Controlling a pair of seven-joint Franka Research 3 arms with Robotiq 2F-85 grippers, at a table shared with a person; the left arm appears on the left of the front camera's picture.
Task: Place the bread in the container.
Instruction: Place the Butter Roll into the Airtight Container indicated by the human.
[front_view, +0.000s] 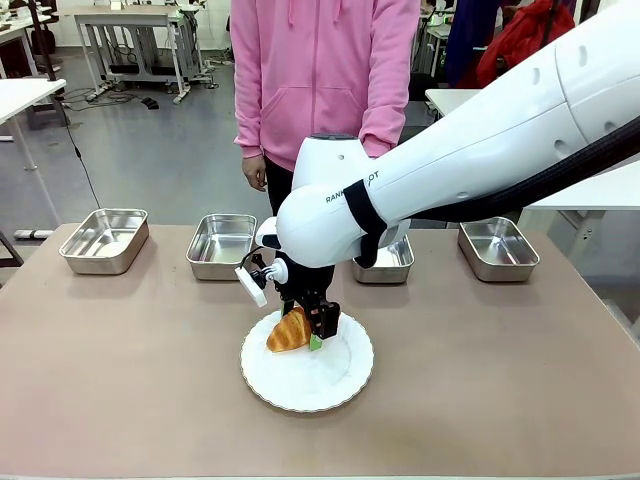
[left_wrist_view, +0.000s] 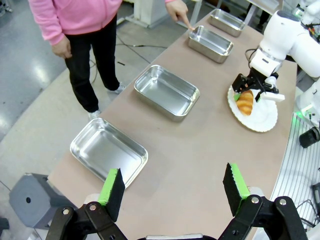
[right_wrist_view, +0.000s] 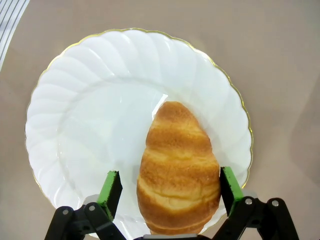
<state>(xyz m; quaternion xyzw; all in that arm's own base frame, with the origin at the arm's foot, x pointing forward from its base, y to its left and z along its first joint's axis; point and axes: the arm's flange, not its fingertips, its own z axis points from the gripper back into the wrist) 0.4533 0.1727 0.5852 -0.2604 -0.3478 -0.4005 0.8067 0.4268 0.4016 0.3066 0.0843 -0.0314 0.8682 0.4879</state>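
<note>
My right arm reaches in from the right across the middle of the worktop (front_view: 120, 380), wrist bent down, so my right jaws (right_wrist_view: 170, 187) hang over the white plate (front_view: 330, 385) near the front edge. They stand released, one green pad on each side of the croissant (right_wrist_view: 177, 170); the right pad is just beside the crust and the left one is apart from it. The croissant, one alone, lies on the plate's left half. My left jaws (left_wrist_view: 172, 187) hover high over the left end of the worktop, also released, gripping nothing. Four steel trays sit in a row along the far side; the person's finger points at the third tray (left_wrist_view: 211, 42) from the left. One person in a pink top stands behind the row.
</note>
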